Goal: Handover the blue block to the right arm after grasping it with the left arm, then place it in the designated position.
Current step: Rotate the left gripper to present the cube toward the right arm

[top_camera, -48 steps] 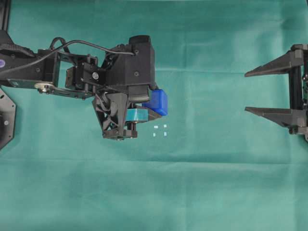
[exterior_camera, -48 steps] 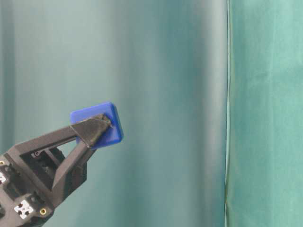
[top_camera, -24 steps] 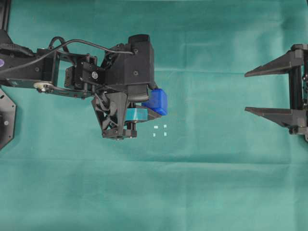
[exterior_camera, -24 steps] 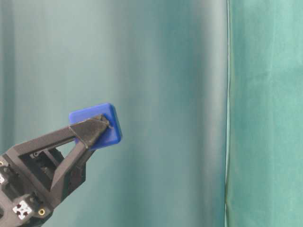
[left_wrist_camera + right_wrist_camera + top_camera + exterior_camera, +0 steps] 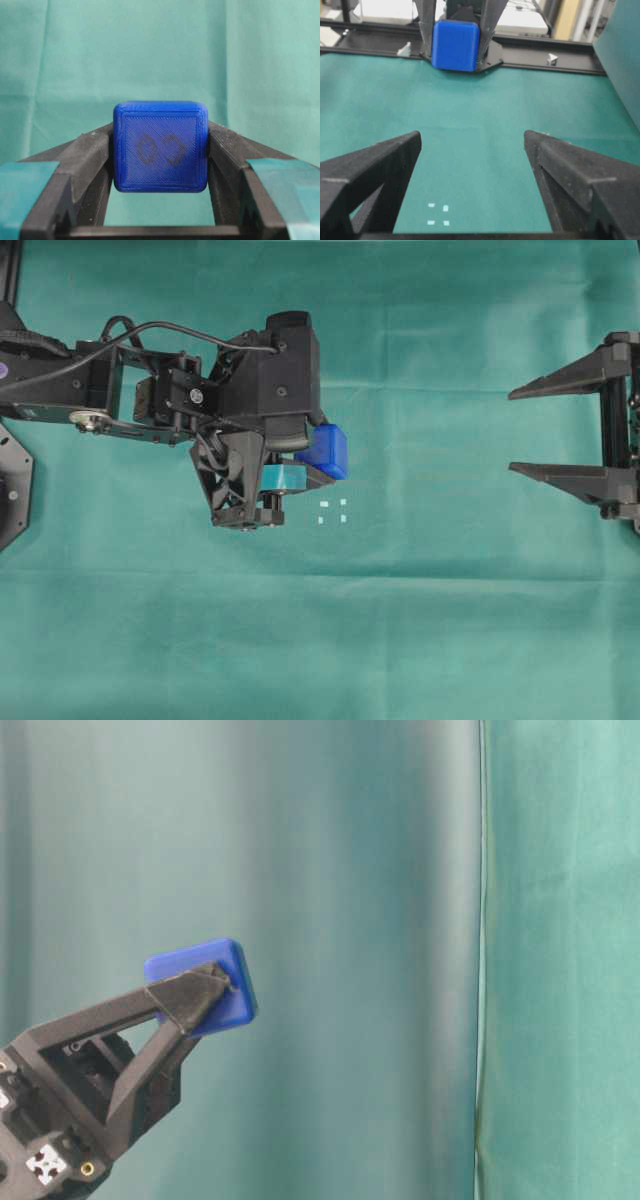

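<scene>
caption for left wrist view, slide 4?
Left tool shut on the blue block, green cloth behind.

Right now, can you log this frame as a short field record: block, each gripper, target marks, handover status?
block: small bright blue cube, lifted off the green cloth
left gripper: teal-taped fingers shut on the cube
right gripper: plain black, open, empty, far from the cube
target: four tiny white marks, uncovered
handover: not yet done
</scene>
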Motion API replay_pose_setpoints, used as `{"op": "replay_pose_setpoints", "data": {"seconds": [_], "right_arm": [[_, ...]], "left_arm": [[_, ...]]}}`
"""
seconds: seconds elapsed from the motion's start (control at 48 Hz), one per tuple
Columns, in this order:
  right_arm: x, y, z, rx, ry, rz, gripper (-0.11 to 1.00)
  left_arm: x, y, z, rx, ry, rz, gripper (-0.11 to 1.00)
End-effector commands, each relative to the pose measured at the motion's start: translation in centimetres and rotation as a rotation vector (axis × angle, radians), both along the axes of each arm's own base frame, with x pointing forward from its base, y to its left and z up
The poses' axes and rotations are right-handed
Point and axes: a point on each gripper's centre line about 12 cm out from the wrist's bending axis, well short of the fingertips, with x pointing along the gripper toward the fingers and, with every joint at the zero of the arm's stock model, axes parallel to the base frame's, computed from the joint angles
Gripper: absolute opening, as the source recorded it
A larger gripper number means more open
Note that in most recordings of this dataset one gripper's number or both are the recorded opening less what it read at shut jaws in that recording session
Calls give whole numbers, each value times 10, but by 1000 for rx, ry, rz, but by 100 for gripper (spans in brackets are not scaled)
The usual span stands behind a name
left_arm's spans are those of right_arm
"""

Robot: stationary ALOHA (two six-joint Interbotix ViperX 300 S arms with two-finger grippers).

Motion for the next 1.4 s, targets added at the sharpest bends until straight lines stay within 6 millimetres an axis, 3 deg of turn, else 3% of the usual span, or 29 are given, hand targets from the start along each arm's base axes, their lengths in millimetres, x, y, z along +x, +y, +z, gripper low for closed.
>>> {"op": "replay_pose_setpoints", "data": {"seconds": [0.0, 0.417, 0.688, 1.043, 1.376], "right_arm": [[3, 0, 11, -1, -26, 0, 94], [3, 0, 11, -1, -28, 0, 94], [3, 0, 11, -2, -28, 0, 94], [3, 0, 12, -11, -32, 3, 94], [3, 0, 12, -20, -32, 4, 94]], "left_arm": [[-4, 1, 17, 3, -48, 1, 47], [-4, 1, 17, 5, -57, -1, 47], [-13, 1, 22, 4, -190, -2, 47], [-29, 1, 12, 0, -433, -3, 47], [-30, 2, 7, -2, -457, 1, 47]]}}
